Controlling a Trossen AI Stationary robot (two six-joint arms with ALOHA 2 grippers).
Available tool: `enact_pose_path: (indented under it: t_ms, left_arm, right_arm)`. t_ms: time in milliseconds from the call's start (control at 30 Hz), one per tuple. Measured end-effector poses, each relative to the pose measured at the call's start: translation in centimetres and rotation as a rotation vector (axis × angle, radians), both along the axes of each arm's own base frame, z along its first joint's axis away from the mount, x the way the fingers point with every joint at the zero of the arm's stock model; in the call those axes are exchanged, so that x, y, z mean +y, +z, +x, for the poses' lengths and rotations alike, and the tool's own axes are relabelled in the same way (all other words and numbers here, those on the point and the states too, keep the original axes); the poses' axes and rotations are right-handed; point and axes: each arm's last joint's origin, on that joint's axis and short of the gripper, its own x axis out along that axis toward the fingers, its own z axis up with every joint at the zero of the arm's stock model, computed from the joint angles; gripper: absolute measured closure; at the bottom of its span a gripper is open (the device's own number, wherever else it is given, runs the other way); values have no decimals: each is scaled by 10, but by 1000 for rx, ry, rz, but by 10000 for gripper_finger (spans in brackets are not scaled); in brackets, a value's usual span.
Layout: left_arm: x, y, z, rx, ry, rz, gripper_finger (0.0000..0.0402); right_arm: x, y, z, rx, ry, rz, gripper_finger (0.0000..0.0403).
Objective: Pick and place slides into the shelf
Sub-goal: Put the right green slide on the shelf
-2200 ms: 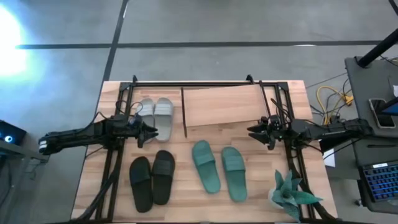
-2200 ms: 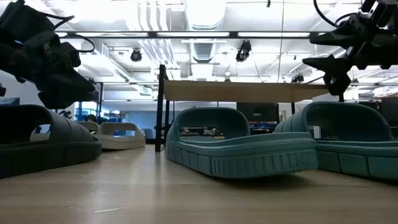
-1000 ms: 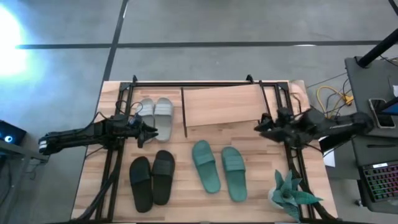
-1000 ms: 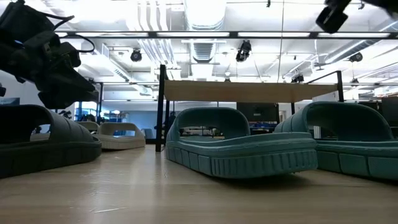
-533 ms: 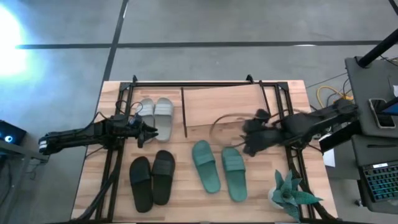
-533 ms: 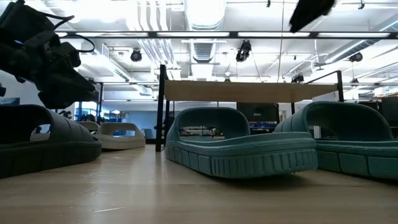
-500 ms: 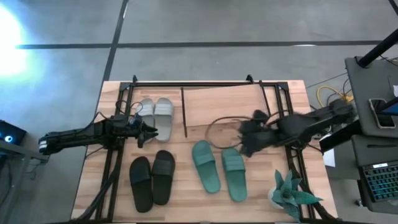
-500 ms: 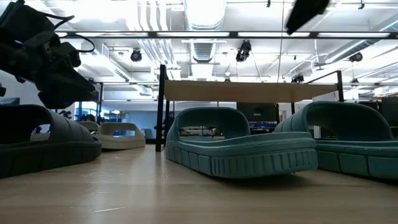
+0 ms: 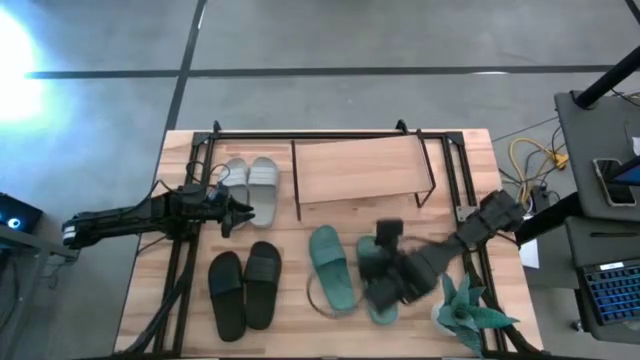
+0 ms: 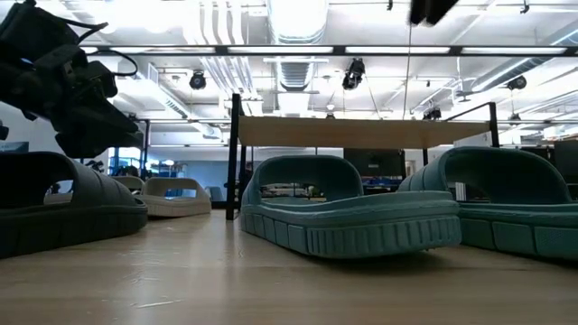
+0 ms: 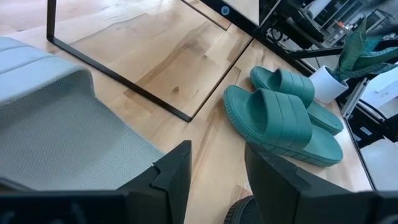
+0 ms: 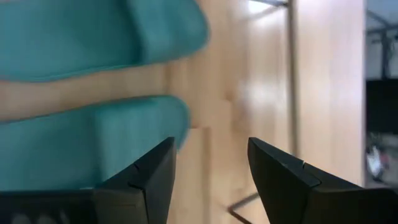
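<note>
Right gripper (image 9: 383, 283) has swung, in approx. 2 s, from beside the shelf's right end out over the teal slides (image 9: 348, 268), now above the right-hand one of the pair, nr the front edge of the tabletop (image 9: 290, 315), right of centre. Its fingers (image 12: 144, 177) are spread, nothing betw. them, teal strap off to the left in the right wrist view. Reads as the approach to a first pick; no slide is lifted yet. Left gripper (image 9: 240, 212) hasn't moved: it hovers betw. the light grey slides (image 9: 250, 186) and the black slides (image 9: 244, 288) on the left half, fingers (image 11: 177, 171) apart and empty. The shelf (image 9: 360, 168) stands at the back edge, centre-right, plank top bare; grey pair sits just left of it, not under it. All three pairs are still on the tabletop, so the task is barely begun. Hard to read: right arm is motion-smeared in the high view, so exact fingertip position over the slide is a guess; low view catches only a dark scrap of it at the top edge; right wrist view is blurred, so height above the strap can't be judged. A potted plant (image 9: 470, 310) stands close to the arm at the front right corner.
</note>
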Motion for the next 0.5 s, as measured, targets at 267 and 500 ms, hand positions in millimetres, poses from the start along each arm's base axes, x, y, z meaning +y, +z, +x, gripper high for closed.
enact_pose_path:
  t_ms: [267, 500]
  left_arm:
    - [0, 0, 0, -3, 0, 1, 267]
    - [0, 0, 0, -3, 0, 0, 267]
  right_arm:
    - [37, -36, -24, 12, 15, 18, 211]
    - [45, -62, -15, -83, -47, 95, 211]
